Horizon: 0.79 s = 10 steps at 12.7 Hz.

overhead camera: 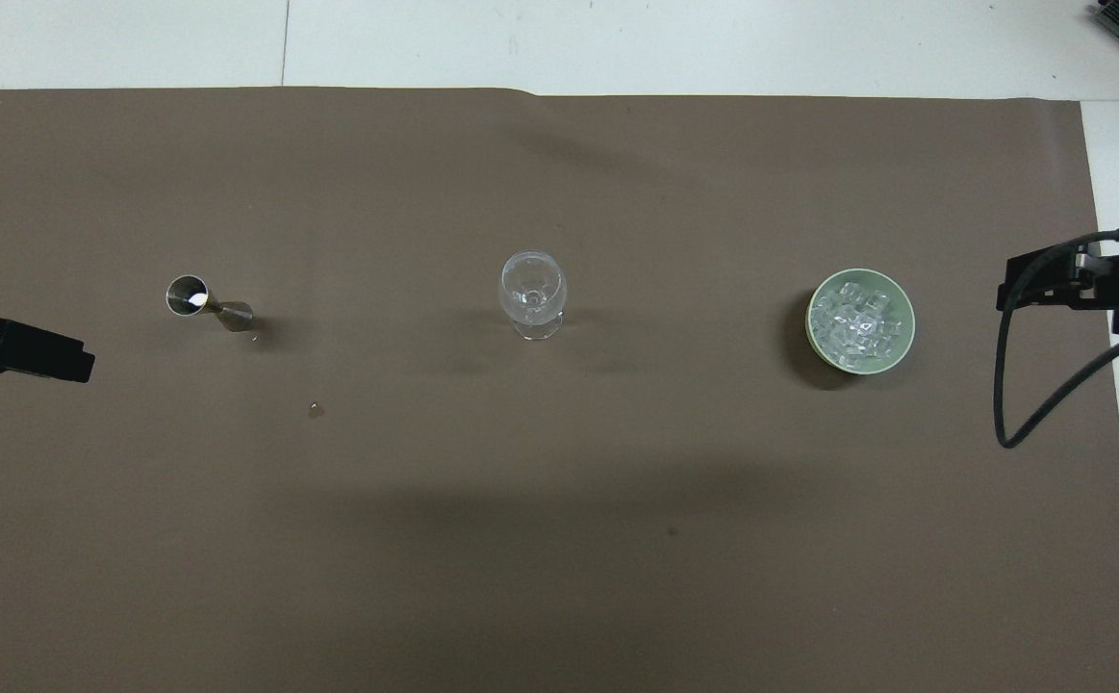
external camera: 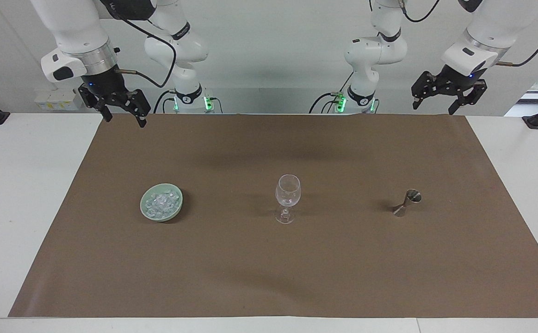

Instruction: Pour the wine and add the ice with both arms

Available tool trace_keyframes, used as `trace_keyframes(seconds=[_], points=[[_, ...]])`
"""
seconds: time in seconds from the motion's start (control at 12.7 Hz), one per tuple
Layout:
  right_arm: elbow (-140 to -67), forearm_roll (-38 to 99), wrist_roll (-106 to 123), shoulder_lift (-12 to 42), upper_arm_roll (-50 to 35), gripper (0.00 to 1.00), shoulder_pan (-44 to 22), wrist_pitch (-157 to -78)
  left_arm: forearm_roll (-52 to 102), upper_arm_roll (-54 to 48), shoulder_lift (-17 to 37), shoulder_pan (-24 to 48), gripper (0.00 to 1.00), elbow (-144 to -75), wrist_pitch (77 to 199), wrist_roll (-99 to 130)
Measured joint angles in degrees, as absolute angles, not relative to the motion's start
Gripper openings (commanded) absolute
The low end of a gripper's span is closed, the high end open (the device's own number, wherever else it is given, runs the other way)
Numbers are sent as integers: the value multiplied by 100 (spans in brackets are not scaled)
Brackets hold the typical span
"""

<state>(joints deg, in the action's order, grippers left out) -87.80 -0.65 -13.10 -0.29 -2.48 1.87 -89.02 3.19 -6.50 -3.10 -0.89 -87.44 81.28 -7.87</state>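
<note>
Ice piled in green bowl, wine glass upright beside – jigger apart

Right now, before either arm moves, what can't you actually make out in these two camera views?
- Wine in the jigger: too small in both views to tell liquid from metal glint.
- Glass: whether it holds liquid, unreadable.
- Speck on the paper: too small to identify.
- Left gripper and right gripper: cut off by the overhead view's side edges.

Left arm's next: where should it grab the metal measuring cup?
Grip the measuring cup at its narrow waist, coming from the side at the left arm's end of the table. It stands upright, so a level grip should keep the contents in. The left gripper is open.
</note>
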Motion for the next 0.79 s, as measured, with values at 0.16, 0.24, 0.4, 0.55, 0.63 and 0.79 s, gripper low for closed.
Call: trace_keyframes(seconds=[0.16,0.24,0.4,0.55,0.63,0.79], points=[[-8780,-65,-1310,-29,-248,100,187,-8902,534,-660,-310,-67,100,-8764,8322,-782],[-8780,-65,-1310,-29,-248,100,187,-8902,630,-658,-310,-72,100,-8804,8469,-780],[-8780,-65,-1310,-29,-248,100,187,-8902,729,-680,-309,-73,100,-8887,8592,-781],[-8780,-65,-1310,-29,-248,100,187,-8902,762,-686,-309,-73,100,-8906,8615,-781],[-8780,-65,-1310,-29,-248,100,187,-8902,796,-686,-309,-73,100,-8908,8636,-780],[-8780,-65,-1310,-29,-248,100,187,-8902,895,-674,-309,-75,100,-8911,8683,-781]])
